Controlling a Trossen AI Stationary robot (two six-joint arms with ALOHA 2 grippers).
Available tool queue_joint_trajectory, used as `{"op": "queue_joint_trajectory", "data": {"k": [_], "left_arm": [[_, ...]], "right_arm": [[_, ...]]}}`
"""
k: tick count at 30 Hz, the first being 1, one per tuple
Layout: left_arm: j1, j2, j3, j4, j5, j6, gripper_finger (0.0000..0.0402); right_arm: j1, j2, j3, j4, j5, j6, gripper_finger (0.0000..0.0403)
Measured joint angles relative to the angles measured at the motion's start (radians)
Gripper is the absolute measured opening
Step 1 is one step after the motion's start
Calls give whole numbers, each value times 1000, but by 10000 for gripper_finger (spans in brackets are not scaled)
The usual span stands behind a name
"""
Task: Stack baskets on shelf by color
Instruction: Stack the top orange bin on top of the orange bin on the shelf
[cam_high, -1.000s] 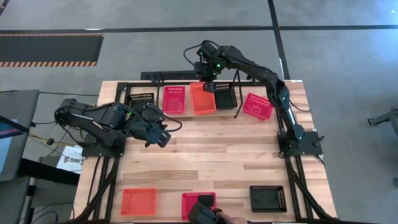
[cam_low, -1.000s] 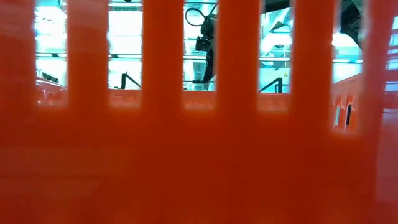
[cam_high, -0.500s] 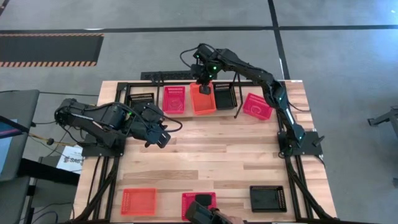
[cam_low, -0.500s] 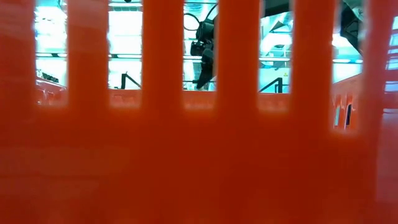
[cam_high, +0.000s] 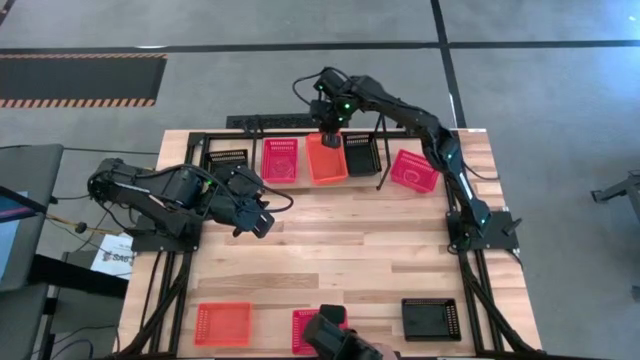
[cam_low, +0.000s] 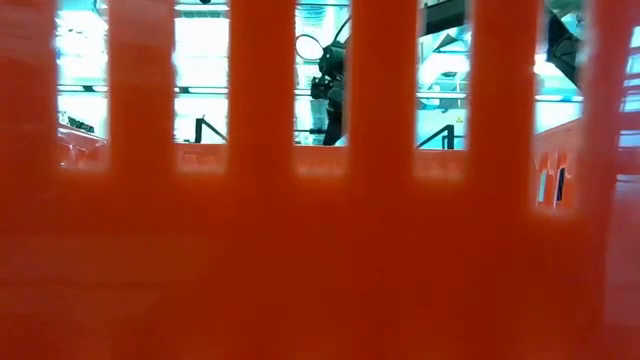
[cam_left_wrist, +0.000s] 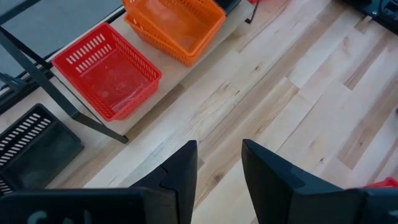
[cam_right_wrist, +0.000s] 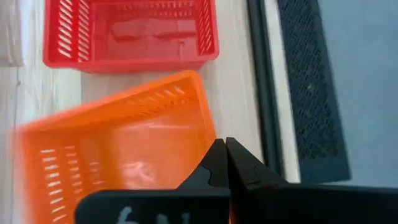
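**A:** At the top centre of the high view, what sits on the shelf (cam_high: 300, 178)?

**B:** Four baskets in a row: a black basket (cam_high: 228, 159) at the left end, a red basket (cam_high: 280, 158) next, an orange basket (cam_high: 325, 160) in the middle, and another black basket (cam_high: 361, 155) to its right. The orange one stays within the shelf's front edge and lies a little askew.

**A:** And the right hand (cam_high: 331, 137)?

**B:** It is at the far rim of the orange basket, fingers pressed together. From its wrist view the tips meet right at that rim, with the red basket beyond. Whether plastic is pinched between them I cannot tell.

**A:** Other baskets?

**B:** A pink basket (cam_high: 414, 170) lies tilted on the worktop (cam_high: 350, 240) just right of the shelf. Along the bottom edge sit an orange-red basket (cam_high: 222, 323) at the left, a pink one partly hidden at the centre, and a black one (cam_high: 431, 319) at the right.

**A:** The left hand (cam_high: 262, 222)?

**B:** Centre left, over bare wood, fingers apart and holding nothing.

**A:** The low view?

**B:** Filled by a slotted orange wall, up close.
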Motion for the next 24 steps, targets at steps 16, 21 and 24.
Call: {"op": "queue_joint_trajectory", "data": {"k": [16, 21, 24], "left_arm": [[0, 0, 0, 0, 7, -1, 113], [0, 0, 0, 0, 7, 1, 113], [0, 0, 0, -1, 10, 5, 113]], "right_arm": [[72, -41, 3, -123, 24, 65, 0], [156, -46, -2, -379, 4, 81, 0], [224, -46, -23, -410, 3, 66, 0]]}}
